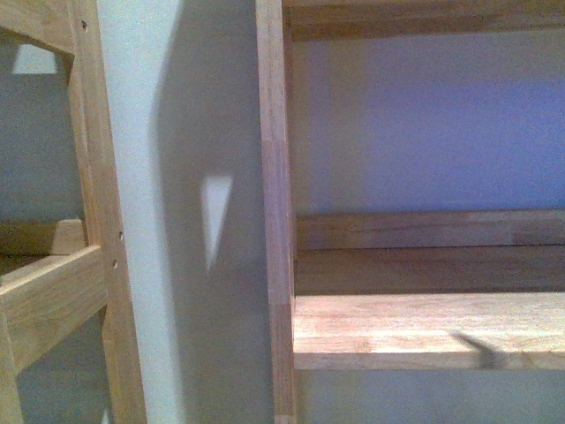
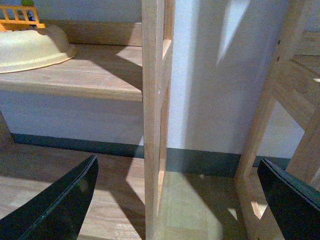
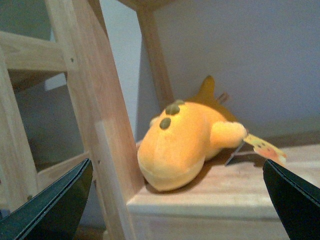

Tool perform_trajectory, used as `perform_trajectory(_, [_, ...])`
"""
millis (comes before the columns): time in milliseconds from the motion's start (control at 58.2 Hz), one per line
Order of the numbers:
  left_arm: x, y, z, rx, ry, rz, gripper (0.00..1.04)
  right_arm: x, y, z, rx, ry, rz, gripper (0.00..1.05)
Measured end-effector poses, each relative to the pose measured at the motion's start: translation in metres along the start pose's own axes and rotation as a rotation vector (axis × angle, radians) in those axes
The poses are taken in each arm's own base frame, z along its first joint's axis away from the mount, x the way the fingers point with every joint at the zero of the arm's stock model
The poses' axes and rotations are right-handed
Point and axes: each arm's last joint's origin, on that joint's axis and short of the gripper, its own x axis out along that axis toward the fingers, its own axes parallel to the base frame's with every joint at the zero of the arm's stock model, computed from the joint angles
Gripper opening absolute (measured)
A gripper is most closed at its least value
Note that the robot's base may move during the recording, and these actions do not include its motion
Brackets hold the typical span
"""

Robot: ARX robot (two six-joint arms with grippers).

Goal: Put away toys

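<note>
Right wrist view showed the orange-yellow plush toy (image 3: 187,145) lying on a wooden shelf (image 3: 240,192), against an upright post (image 3: 95,115). The right hand (image 3: 180,205) was spread wide, holding nothing. The left hand (image 2: 180,200) was likewise wide apart and empty, facing another post (image 2: 155,120) beside a shelf carrying a cream bowl (image 2: 30,47).

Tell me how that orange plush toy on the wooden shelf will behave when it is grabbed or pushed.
The plush toy looks soft and plump, so it would likely squash and flop rather than stay stiff. It seems light for its size, so a push would probably slide it along the wooden shelf. Its rounded body may roll slightly.
</note>
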Motion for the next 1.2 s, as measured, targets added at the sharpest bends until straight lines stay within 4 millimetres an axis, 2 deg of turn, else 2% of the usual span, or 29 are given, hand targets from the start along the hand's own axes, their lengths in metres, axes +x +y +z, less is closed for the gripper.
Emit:
perform_trajectory(103, [0.0, 0.0, 0.0, 0.0, 0.0, 0.0, 0.99, -0.04, -0.012, -0.019, -0.006, 0.011, -0.026, 1.04])
perform_trajectory(172, [0.0, 0.0, 0.0, 0.0, 0.0, 0.0, 0.99, -0.051, -0.015, -0.028, -0.023, 0.012, -0.034, 1.04])
perform_trajectory(275, [0.0, 0.0, 0.0, 0.0, 0.0, 0.0, 0.99, -0.058, -0.021, -0.038, -0.166, 0.265, -0.097, 0.89])
perform_trajectory(309, [0.0, 0.0, 0.0, 0.0, 0.0, 0.001, 0.99, -0.066, -0.026, -0.055, -0.209, 0.369, -0.107, 0.82])
perform_trajectory(361, [0.0, 0.0, 0.0, 0.0, 0.0, 0.0, 0.99, -0.076, -0.034, -0.08, -0.238, 0.438, -0.103, 0.72])
perform_trajectory(429, [0.0, 0.0, 0.0, 0.0, 0.0, 0.0, 0.99, -0.086, -0.043, -0.1, -0.253, 0.453, -0.11, 0.59])
perform_trajectory(653, [0.0, 0.0, 0.0, 0.0, 0.0, 0.0, 0.99, -0.111, -0.065, -0.139, -0.27, 0.445, -0.117, 0.26])
perform_trajectory(704, [0.0, 0.0, 0.0, 0.0, 0.0, 0.0, 0.99, -0.117, -0.069, -0.153, -0.271, 0.456, -0.113, 0.15])
perform_trajectory(893, [0.0, 0.0, 0.0, 0.0, 0.0, 0.0, 0.99, -0.134, -0.078, -0.186, -0.272, 0.463, -0.116, 0.16])
perform_trajectory(1202, [0.0, 0.0, 0.0, 0.0, 0.0, 0.0, 0.99, -0.146, -0.085, -0.209, -0.272, 0.464, -0.116, 0.16])
